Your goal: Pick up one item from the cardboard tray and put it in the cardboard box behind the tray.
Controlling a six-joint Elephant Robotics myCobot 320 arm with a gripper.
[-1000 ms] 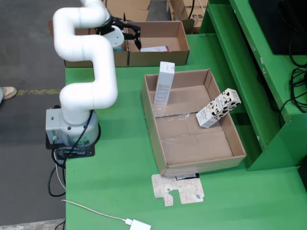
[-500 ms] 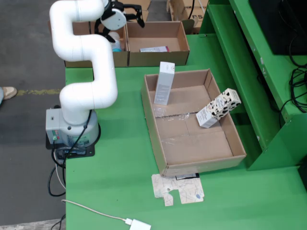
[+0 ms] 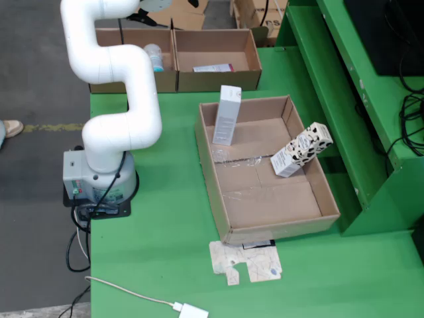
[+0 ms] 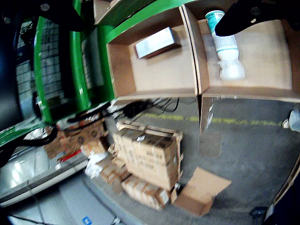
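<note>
The cardboard tray (image 3: 265, 199) lies open in the middle of the green table. A tall white box (image 3: 227, 116) stands against its back left wall. A black-and-white patterned carton (image 3: 301, 150) leans on its right wall. Two cardboard boxes stand behind it. The left box (image 3: 122, 46) holds a white bottle (image 3: 154, 57), which also shows in the wrist view (image 4: 227, 47). The right box (image 3: 246, 46) holds a flat box (image 3: 213, 67). My gripper (image 3: 154, 6) hangs over the left box, cut off by the frame edge. Its dark fingers (image 4: 243, 18) stand wide apart with nothing between them.
The white arm's base (image 3: 99, 179) stands left of the tray. A flattened carton (image 3: 246, 262) and a white cable plug (image 3: 192, 310) lie near the table's front. Green shelving (image 3: 371, 132) rises on the right. Stacked cartons (image 4: 150, 164) sit on the floor behind.
</note>
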